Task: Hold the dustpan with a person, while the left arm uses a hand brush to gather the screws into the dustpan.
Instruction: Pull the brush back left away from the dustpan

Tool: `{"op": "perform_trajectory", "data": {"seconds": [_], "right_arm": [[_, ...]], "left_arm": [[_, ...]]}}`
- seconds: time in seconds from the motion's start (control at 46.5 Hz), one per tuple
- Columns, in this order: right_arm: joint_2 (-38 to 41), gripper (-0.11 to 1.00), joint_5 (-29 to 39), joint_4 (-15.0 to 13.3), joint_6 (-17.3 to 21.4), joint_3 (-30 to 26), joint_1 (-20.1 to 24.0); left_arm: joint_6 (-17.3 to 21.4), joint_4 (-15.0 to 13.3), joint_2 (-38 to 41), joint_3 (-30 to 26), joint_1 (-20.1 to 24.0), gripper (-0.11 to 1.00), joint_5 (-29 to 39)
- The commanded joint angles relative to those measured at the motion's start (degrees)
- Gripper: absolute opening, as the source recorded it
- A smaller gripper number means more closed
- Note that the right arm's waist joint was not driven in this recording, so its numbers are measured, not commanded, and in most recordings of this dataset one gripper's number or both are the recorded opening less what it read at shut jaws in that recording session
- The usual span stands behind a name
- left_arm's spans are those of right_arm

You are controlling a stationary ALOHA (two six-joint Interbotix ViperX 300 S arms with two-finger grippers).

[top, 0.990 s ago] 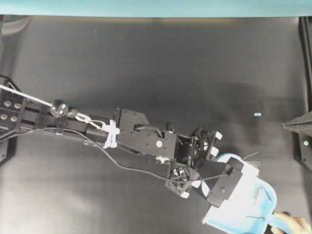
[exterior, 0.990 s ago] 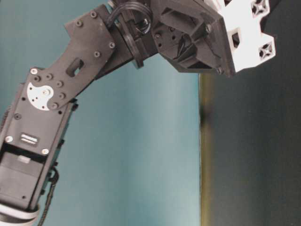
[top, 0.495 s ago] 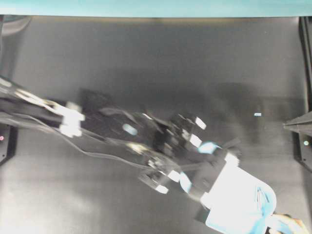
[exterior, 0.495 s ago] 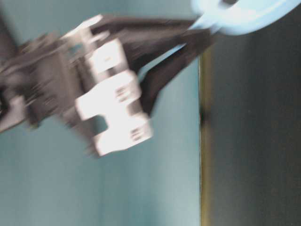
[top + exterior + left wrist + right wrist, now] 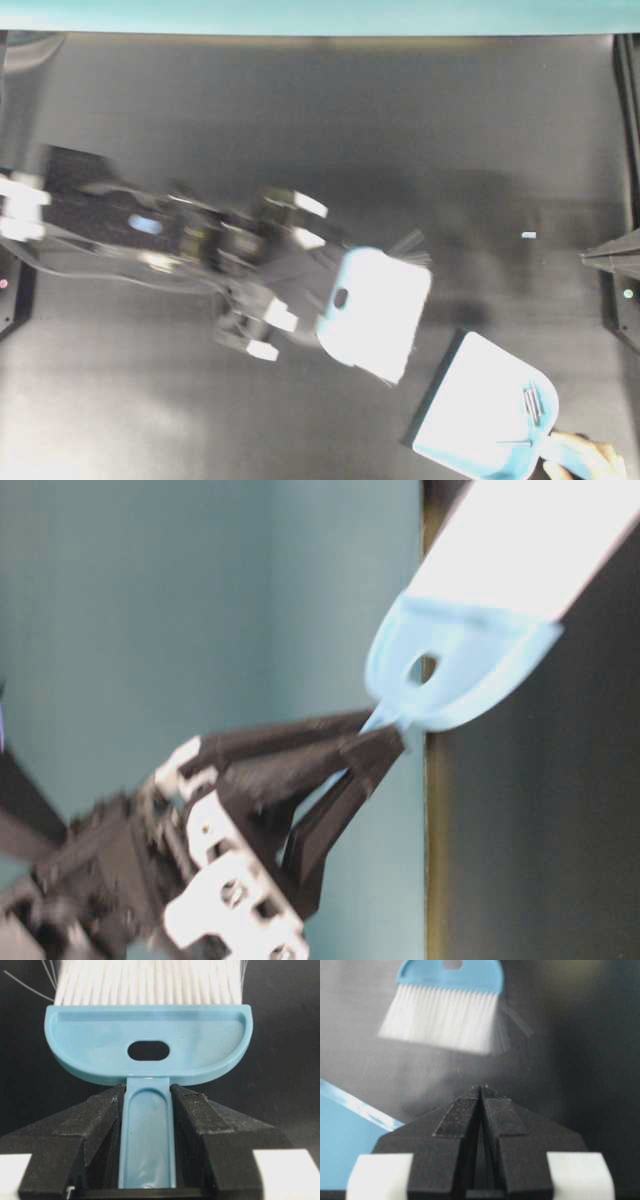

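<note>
Matte black tabletop [image 5: 300, 120] meets a teal wall [image 5: 300, 14] at the far edge. Left gripper [image 5: 148, 1105] clamps the hand brush [image 5: 375, 312] left of the dustpan [image 5: 490, 415]. Right gripper [image 5: 480, 1091] sits pinched closed on nothing.

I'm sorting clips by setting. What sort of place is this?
Probably a robotics lab bench rather than a home: a black matte tabletop against a plain teal backdrop, with a cabled robot arm's left hand gripping a hand brush near a dustpan.
</note>
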Motion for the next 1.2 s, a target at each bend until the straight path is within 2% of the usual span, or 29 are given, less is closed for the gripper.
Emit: {"op": "perform_trajectory", "data": {"seconds": [0.0,0.409,0.775,1.183], "right_arm": [[0.26,0.00,-0.53,-0.18,-0.35,-0.35,0.00],[0.18,0.00,-0.53,-0.09,-0.35,-0.44,0.00],[0.26,0.00,-0.53,-0.09,-0.35,-0.35,0.00],[0.18,0.00,-0.53,-0.18,-0.35,-0.35,0.00]], "left_arm": [[-1.49,0.09,-4.57,4.04,-0.35,0.31,-4.66],[-7.47,0.09,-11.34,17.14,2.46,0.31,-15.03],[-8.00,0.09,-11.34,24.61,2.72,0.31,-28.13],[-8.00,0.09,-11.16,29.27,2.72,0.31,-31.99]]}}
